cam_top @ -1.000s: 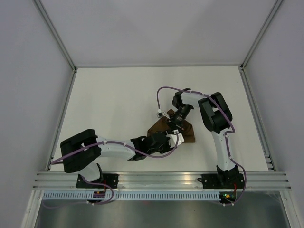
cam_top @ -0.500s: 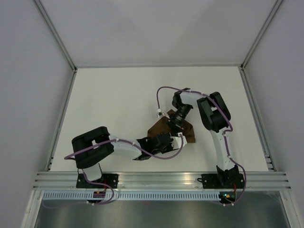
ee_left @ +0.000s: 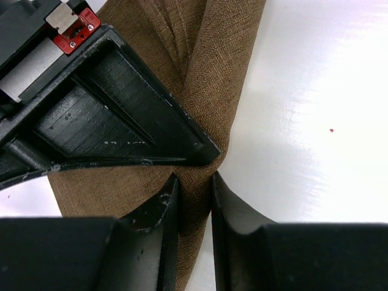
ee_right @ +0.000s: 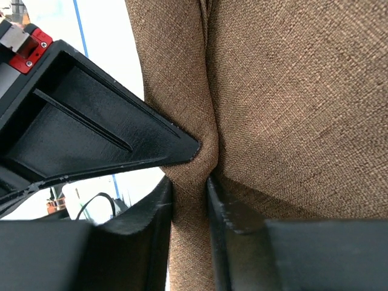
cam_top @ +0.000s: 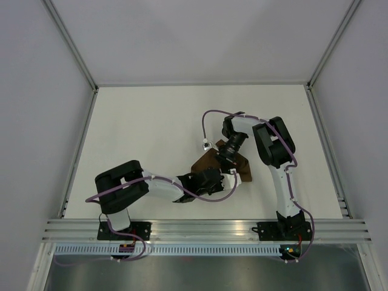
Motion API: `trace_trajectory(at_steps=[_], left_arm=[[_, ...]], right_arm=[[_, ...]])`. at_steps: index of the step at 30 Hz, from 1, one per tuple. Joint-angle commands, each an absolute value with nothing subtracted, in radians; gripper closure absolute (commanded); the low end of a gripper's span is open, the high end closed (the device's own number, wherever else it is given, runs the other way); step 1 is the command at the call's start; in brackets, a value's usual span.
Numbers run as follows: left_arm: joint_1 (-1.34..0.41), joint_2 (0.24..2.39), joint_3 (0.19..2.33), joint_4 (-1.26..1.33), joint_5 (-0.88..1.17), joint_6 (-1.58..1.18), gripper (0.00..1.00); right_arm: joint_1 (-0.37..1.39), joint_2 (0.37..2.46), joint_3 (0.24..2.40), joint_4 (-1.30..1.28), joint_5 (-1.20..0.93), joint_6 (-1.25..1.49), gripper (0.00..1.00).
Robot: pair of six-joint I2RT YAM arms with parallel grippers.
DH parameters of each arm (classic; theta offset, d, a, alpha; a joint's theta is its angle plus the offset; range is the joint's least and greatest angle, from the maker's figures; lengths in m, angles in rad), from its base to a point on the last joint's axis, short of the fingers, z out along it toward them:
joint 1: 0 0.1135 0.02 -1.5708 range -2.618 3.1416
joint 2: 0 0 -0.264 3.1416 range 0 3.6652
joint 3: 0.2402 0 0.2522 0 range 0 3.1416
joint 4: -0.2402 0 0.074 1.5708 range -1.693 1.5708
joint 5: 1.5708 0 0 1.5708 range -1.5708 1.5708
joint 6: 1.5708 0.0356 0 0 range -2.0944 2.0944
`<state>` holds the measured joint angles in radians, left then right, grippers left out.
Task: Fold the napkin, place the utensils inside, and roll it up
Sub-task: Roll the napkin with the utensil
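Fingertips (ee_left: 185, 140) of the left gripper (ee_left: 195, 173) are pressed together on a raised ridge of the napkin (ee_left: 209, 73), and we see the brown cloth squeezed thin where it passes between them. The right gripper (ee_right: 193, 170) does the same on its side. Its fingers (ee_right: 151, 136) are clamped on a narrow pleat, and the fabric bulges out above the pinch.

Up close, the napkin is a matte dark-brown weave with the threads plainly visible, creased into long folds that run away from the fingers. From above we find it bunched into a small irregular heap on the table (cam_top: 151, 127), a little right of centre and toward the near edge. Both grippers meet over it. The left arm (cam_top: 151, 185) reaches in from the lower left, and the right arm (cam_top: 276, 151) bends back down from the far side.

In the top view the two wrists cover much of the cloth, so we cannot make out its outline or count its layers. What the folds enclose we cannot tell. Each wrist view cuts the cloth off at the edge of the picture.

The table is plain white, with a soft sheen in the close views. Pale grey walls (cam_top: 182, 36) with aluminium posts (cam_top: 70, 42) close it in. An aluminium rail (cam_top: 206, 229) runs along the near edge.
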<state>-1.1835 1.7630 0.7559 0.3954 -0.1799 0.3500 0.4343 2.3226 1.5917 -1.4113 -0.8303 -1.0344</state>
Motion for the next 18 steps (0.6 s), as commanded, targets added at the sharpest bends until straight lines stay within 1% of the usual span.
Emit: trace_trajectory(at_steps=[1,2,4,9,10,12,15,16,18], left_arm=[[-1.166,1.816,0.784,0.316,-0.029,0.325,0.98],[-1.160,1.816,0.785,0.307,-0.006,0.318,0.98],[-1.137,1.819,0.796,0.278,0.050,0.296,0.98],[-1.094,1.810,0.807,0.230,0.147,0.276,0.98],[-1.089,1.809,0.807,0.230,0.158,0.273,0.98],[-1.074,1.807,0.808,0.226,0.186,0.267,0.98],[-1.052,1.809,0.821,0.210,0.224,0.253,0.98],[-1.046,1.809,0.822,0.200,0.235,0.250,0.98],[-1.017,1.810,0.831,0.187,0.288,0.236,0.98]], right_arm=[[0.439,2.315,1.586,-1.262,-0.758,-1.071,0.63],[0.437,2.301,1.585,-1.262,-0.764,-1.066,0.56],[0.433,2.263,1.585,-1.276,-0.781,-1.075,0.50],[0.396,2.185,1.595,-1.296,-0.805,-1.074,0.43],[0.390,2.177,1.600,-1.293,-0.808,-1.066,0.34],[0.370,2.158,1.608,-1.287,-0.811,-1.043,0.30],[0.333,2.106,1.620,-1.259,-0.818,-1.005,0.29],[0.321,2.094,1.626,-1.243,-0.819,-0.996,0.26],[0.282,2.053,1.625,-1.215,-0.830,-0.953,0.26]])
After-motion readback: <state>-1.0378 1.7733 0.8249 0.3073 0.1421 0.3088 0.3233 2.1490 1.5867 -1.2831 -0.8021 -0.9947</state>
